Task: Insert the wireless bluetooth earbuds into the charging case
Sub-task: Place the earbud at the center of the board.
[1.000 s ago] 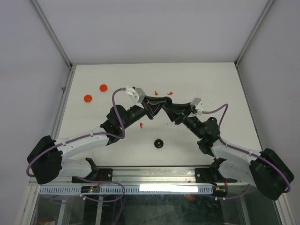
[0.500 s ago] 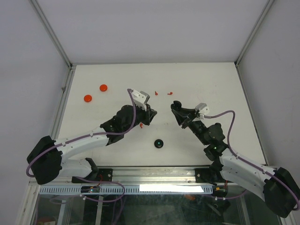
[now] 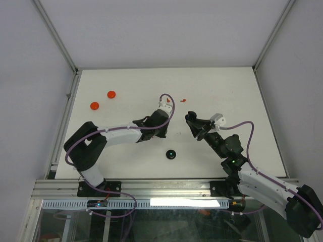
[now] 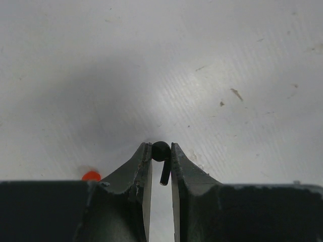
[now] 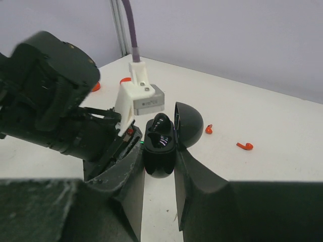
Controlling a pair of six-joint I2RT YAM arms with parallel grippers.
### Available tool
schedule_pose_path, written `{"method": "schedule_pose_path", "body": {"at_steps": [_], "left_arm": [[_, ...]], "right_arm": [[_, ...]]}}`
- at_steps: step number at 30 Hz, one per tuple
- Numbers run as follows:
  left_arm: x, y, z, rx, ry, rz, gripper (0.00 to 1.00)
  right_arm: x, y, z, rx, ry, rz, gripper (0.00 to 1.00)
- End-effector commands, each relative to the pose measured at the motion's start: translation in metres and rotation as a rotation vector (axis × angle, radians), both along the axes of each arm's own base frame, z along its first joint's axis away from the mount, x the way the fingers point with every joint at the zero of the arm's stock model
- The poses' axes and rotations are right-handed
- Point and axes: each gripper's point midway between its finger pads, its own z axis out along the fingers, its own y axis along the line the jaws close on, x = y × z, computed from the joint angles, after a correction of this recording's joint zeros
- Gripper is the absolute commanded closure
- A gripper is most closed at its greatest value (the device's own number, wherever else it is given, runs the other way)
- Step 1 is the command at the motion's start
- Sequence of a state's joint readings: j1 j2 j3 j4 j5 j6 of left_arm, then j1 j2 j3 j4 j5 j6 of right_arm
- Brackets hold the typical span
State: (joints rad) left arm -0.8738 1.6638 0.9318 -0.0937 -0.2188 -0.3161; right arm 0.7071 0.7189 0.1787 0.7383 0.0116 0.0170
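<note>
Pinching a tiny black comma-shaped plastic earbud (image 4: 162, 153) between its closed fingers, the left gripper (image 4: 160, 148) hovers low over the table, well away from the glossy black oval charging case (image 5: 160, 146). The right gripper (image 5: 158, 162) clamps that case upright with its lid open. Insertion seems on hold. The next move likely calls for letting go of the earbud on the table to grip it anew.

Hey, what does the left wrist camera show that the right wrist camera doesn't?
Only the left wrist view shows the black earbud pinched in the left tool, round head forward, stem between the fingers. Only the right wrist view shows the right tool gripping the open charging case, two red earbuds lying on the table beyond it, and the left arm's white camera mount. Both show the white table.
</note>
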Motion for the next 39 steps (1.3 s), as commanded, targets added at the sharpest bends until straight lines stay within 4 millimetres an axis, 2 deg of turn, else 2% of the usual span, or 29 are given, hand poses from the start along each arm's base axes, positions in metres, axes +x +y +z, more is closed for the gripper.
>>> {"method": "schedule_pose_path", "body": {"at_steps": [1, 5, 11, 16, 21, 39], "left_arm": [[0.009, 0.001, -0.009, 0.017, 0.084, 0.046, 0.83], [0.008, 0.005, -0.024, 0.061, 0.149, 0.049, 0.80], [0.000, 0.010, -0.031, 0.104, 0.216, 0.044, 0.73], [-0.002, 0.008, -0.026, 0.112, 0.237, 0.028, 0.66], [0.002, -0.001, -0.016, 0.107, 0.244, 0.000, 0.63], [0.012, 0.003, -0.023, 0.222, 0.305, -0.018, 0.64]], "right_arm": [[-0.001, 0.000, 0.012, 0.015, -0.043, 0.000, 1.00], [-0.002, 0.001, 0.011, 0.013, -0.043, 0.007, 1.00], [-0.002, -0.001, 0.010, 0.015, -0.043, 0.002, 1.00], [-0.003, -0.001, 0.010, 0.015, -0.044, 0.002, 1.00], [-0.003, 0.000, 0.010, 0.015, -0.042, 0.005, 1.00], [-0.003, -0.001, 0.007, 0.007, -0.034, 0.005, 1.00]]}}
